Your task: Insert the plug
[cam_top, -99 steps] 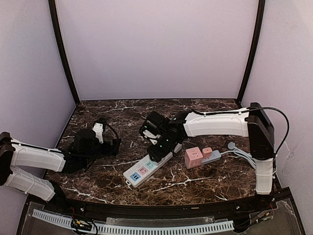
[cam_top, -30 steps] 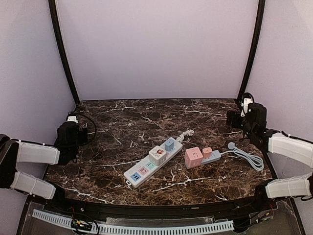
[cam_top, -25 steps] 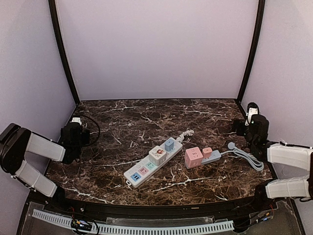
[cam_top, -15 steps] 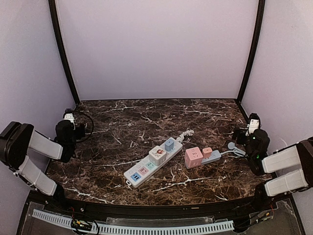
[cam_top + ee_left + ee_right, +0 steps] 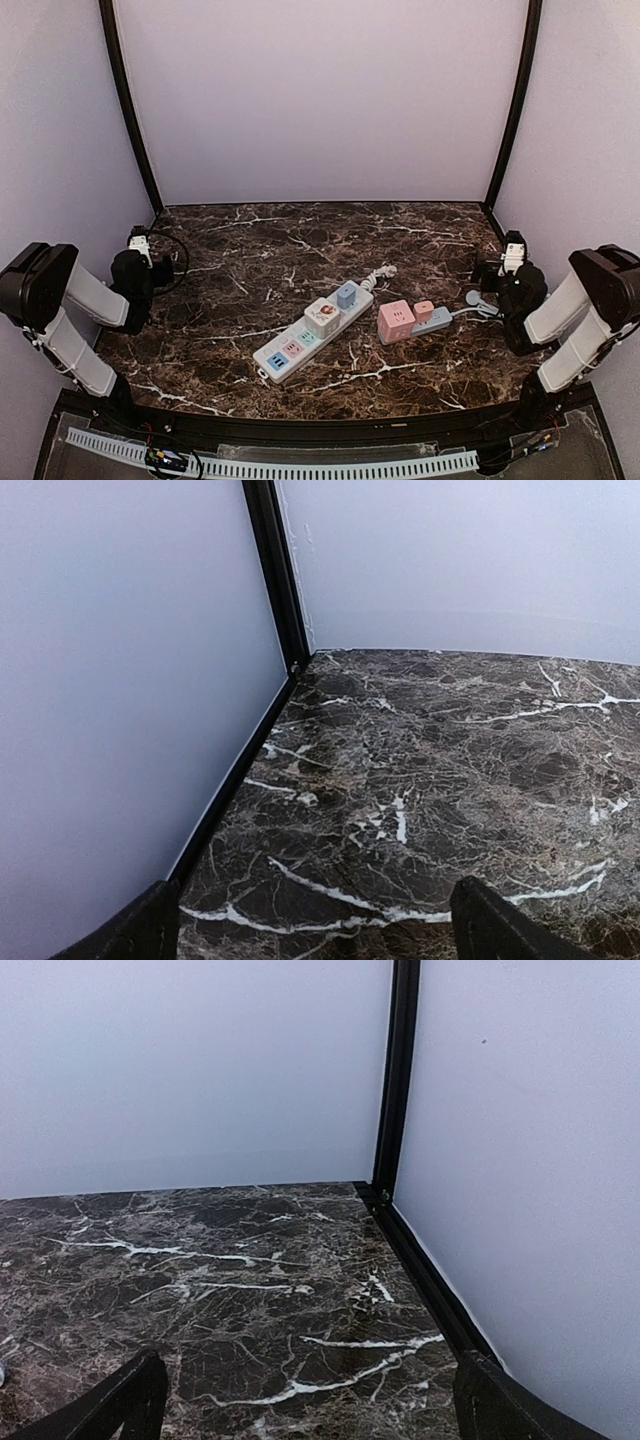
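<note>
From above, my left arm (image 5: 95,295) is folded back at the left edge of the table (image 5: 250,235). My right arm (image 5: 555,305) is folded at the right edge. Both are well apart from the things in the middle. The white power strip (image 5: 300,340) lies slantwise near the centre. The blue plug (image 5: 346,295) stands in its far end, with a white cube adapter (image 5: 322,316) just beside it on the strip. The plug looks fully seated, though from this height I cannot be certain. Right of the strip lies a pink cube socket (image 5: 396,321) touching a grey block (image 5: 436,319), and a grey cable (image 5: 488,310) loops toward my right arm.

In my left wrist view, my left gripper (image 5: 318,935) has its fingers spread wide, with only marble showing between them. It faces the left corner post (image 5: 270,580).

In my right wrist view, my right gripper (image 5: 310,1405) is spread just as wide over bare marble, facing the right corner post (image 5: 400,1070).
</note>
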You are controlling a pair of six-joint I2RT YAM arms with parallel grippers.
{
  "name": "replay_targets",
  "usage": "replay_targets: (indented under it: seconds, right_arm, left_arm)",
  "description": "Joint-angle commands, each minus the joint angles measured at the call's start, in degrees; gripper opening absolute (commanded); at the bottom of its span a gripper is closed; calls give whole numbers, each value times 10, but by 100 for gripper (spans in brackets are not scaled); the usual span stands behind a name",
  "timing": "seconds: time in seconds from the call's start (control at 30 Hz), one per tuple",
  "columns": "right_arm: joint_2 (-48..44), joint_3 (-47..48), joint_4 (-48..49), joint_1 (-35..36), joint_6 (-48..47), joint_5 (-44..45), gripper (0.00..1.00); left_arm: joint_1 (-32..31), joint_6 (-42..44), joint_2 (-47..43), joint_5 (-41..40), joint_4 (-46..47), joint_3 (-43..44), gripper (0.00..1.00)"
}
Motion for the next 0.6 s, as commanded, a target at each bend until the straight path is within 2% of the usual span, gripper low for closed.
replay_targets:
  seconds: [0.0, 0.17, 0.57]
  right_arm:
    - [5, 26, 12, -8, -6, -31, 98]
    - [8, 31, 8, -13, 14, 2, 99]
    - [8, 32, 5, -13, 14, 0, 99]
  left_arm:
    - [4, -7, 0, 8, 21, -10, 95]
    - [4, -7, 0, 8, 21, -10, 99]
    - [4, -8, 0, 8, 20, -10, 100]
